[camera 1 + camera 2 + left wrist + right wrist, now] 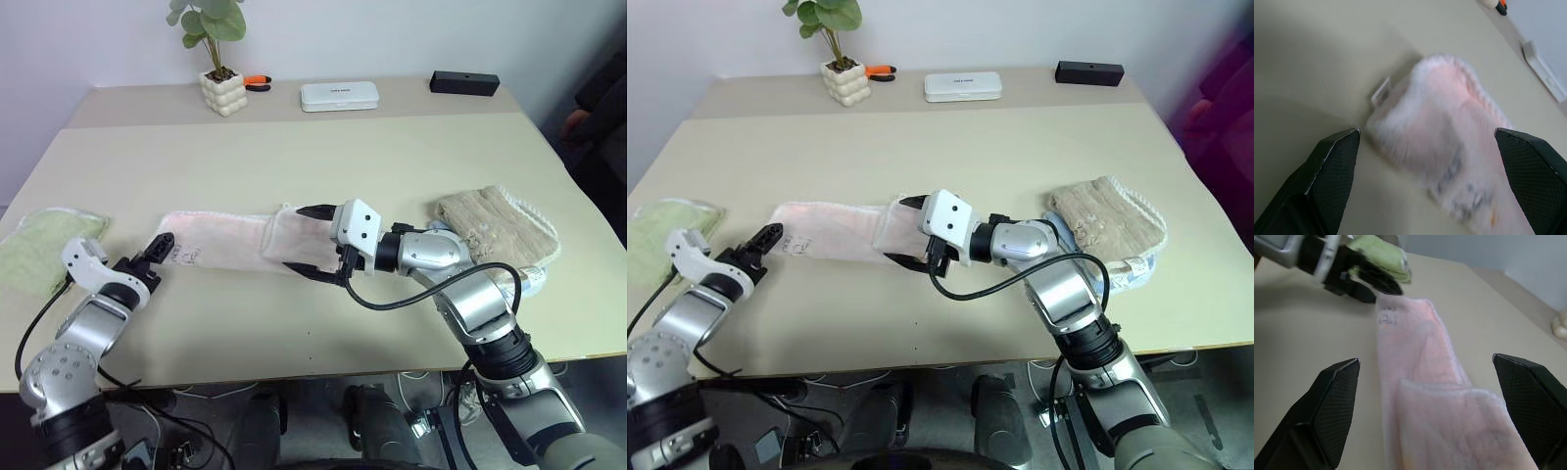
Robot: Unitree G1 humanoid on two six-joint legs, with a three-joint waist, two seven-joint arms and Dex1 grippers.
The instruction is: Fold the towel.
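- The towel [235,241], pale pink, lies as a long narrow strip across the middle of the table [323,157], its right end doubled over into a flap.
- The right gripper [315,243] hovers over that folded flap, jaws spread wide and holding nothing; the left gripper [159,251] sits just at the towel's left end, at about nine o'clock from its middle, also wide open and empty.
- To my eye the next fold wants the left end brought over toward the flap, so take that end square by its corners (the small tag there is no handle).
- Keep the edges lined up, or the strip will skew.
- A green towel [37,251] lies beyond at nine o'clock, a beige knitted towel [495,227] at three; leave both.
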